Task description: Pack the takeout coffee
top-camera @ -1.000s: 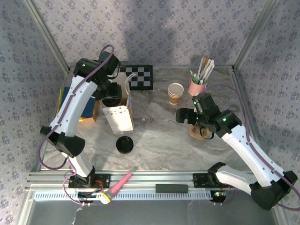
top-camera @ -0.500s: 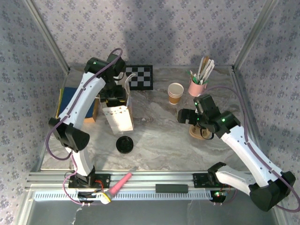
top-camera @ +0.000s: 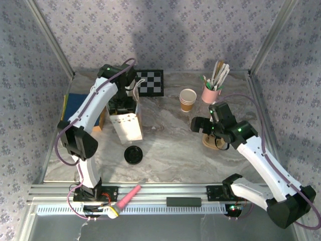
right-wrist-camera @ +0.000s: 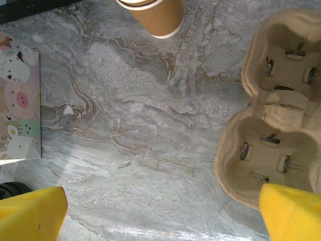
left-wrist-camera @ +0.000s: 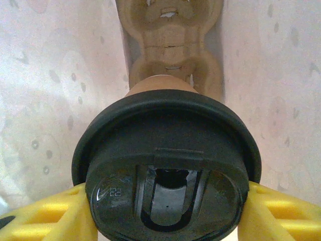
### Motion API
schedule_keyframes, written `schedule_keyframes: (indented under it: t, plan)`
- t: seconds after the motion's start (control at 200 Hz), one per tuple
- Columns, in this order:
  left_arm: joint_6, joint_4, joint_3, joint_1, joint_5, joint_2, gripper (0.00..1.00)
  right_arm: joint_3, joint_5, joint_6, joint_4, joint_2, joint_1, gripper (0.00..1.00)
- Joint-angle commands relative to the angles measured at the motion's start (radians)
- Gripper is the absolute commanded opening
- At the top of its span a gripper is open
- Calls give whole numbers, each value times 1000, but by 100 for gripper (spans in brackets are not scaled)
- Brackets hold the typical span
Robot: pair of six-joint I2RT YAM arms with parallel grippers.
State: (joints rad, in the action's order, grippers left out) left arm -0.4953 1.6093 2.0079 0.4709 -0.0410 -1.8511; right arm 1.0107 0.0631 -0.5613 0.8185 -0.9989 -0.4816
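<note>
One lidded takeout coffee cup (left-wrist-camera: 165,145), tan-brown with a black lid, is clamped between the yellow fingers (left-wrist-camera: 45,218) of the left gripper (left-wrist-camera: 165,216), inside the white paper bag (top-camera: 128,126). It stands upright, with its long axis vertical, lid up and base aimed at a cardboard cup carrier (left-wrist-camera: 170,40) on the bag floor. Seating and release look not yet done. The right gripper (right-wrist-camera: 160,211) hangs wide, holding nothing, over the bench (right-wrist-camera: 125,125).

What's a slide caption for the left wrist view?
Left claw holds a black-lidded coffee cup over the cardboard carrier inside the white paper bag.
</note>
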Motion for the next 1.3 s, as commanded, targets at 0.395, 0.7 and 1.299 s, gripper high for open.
schedule_keyframes:
  t: [0.395, 0.7, 1.299]
  plan:
    - [26, 23, -39, -14, 22, -49, 58, -38, -25, -6, -15, 46, 18, 100]
    - [16, -28, -126, -17, 25, -41, 58, -35, -63, 21, -50, 48, -25, 100]
    - [-14, -129, -277, -18, 50, 9, 58, -9, -60, 29, -79, 10, -115, 100]
